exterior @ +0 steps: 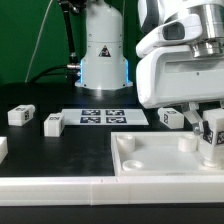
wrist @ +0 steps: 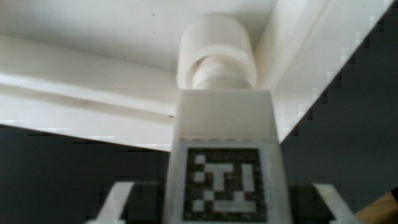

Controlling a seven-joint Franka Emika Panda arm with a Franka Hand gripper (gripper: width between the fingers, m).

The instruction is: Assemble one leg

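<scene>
The jaws are closed on the leg [wrist: 222, 150], gripping it by its two sides with the tagged face turned to the wrist camera. In that view the block fills the gap between them completely and runs on past the tips, ending in a rounded peg that points at the corner of the white panel [wrist: 71, 85].

In the exterior view the held leg [exterior: 213, 131] hangs upright under the arm's white hand, over the corner of the panel [exterior: 150, 160] on the exterior view's right, near a round socket [exterior: 185, 143] (whether the peg touches the panel cannot be told from either view).

Four more legs lie loose on the black counter [exterior: 70, 150]: three [exterior: 22, 115] [exterior: 53, 123] on the exterior view's left, and one [exterior: 170, 118] just behind the panel. The marker board [exterior: 100, 117] lies flat between them.
</scene>
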